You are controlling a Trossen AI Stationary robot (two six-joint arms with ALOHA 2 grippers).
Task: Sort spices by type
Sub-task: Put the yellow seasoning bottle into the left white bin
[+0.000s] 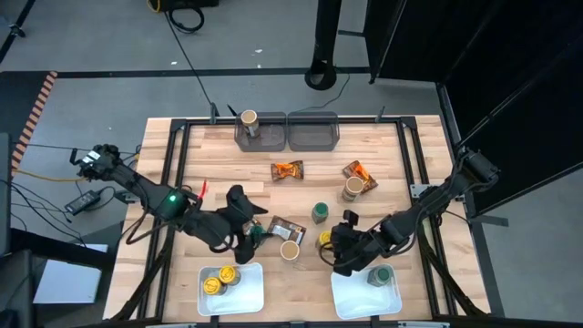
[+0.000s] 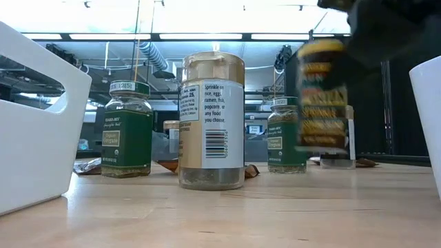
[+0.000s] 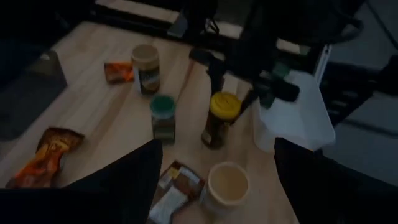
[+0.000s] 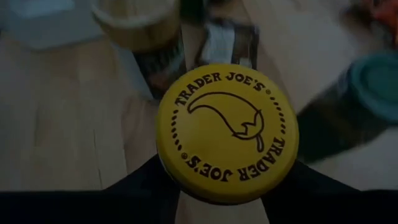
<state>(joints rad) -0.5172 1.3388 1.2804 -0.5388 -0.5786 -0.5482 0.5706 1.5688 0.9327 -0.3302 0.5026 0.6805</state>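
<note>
Nearest the lower edge of the high view sit two white trays: the left tray (image 1: 248,293) holds two yellow-lidded jars (image 1: 219,281), the right tray (image 1: 351,296) one green-lidded jar (image 1: 380,275). Just above, the right gripper (image 1: 333,243) clamps a yellow-lidded jar (image 4: 227,130), its body mostly hidden by the fingers. The left gripper (image 1: 244,239) hovers over a half-covered green jar (image 1: 259,233), fingers spread wide in the wrist view. A tan-lidded jar (image 1: 290,251) stands between them. Farther up lie orange packets (image 1: 287,170).
</note>
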